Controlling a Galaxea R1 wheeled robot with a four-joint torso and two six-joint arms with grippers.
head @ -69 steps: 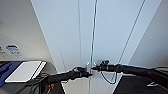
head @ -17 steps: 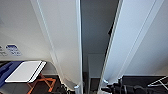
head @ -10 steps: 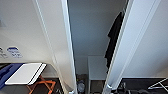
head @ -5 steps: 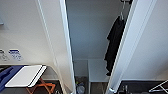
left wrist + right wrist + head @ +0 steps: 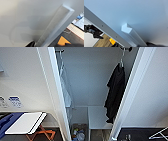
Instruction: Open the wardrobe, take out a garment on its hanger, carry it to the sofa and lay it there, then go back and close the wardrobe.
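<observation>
The wardrobe (image 5: 87,79) stands open, its left door (image 5: 53,94) and right door (image 5: 130,97) swung out toward me. Inside on the right the black garment (image 5: 115,94) hangs on a thin white hanger (image 5: 121,60) from the rail. A pale garment (image 5: 65,92) hangs inside on the left. In the left wrist view the long white door handle (image 5: 55,25) runs across the flat door, with a dark tip of my left gripper (image 5: 31,44) at its near end. In the right wrist view the other handle (image 5: 132,33) juts from the right door, and a dark part of my right gripper (image 5: 154,44) lies close beside it.
A white board on orange crossed legs (image 5: 27,123) stands low on the left, blue cloth (image 5: 6,122) beside it. A white shelf box (image 5: 98,117) and small items (image 5: 78,134) sit at the wardrobe's bottom. A white rack (image 5: 158,134) stands at lower right.
The doors, shut at first with both arms at the handles, have swung wide open. The interior and the black garment have come into view, and the arms have left the head view.
</observation>
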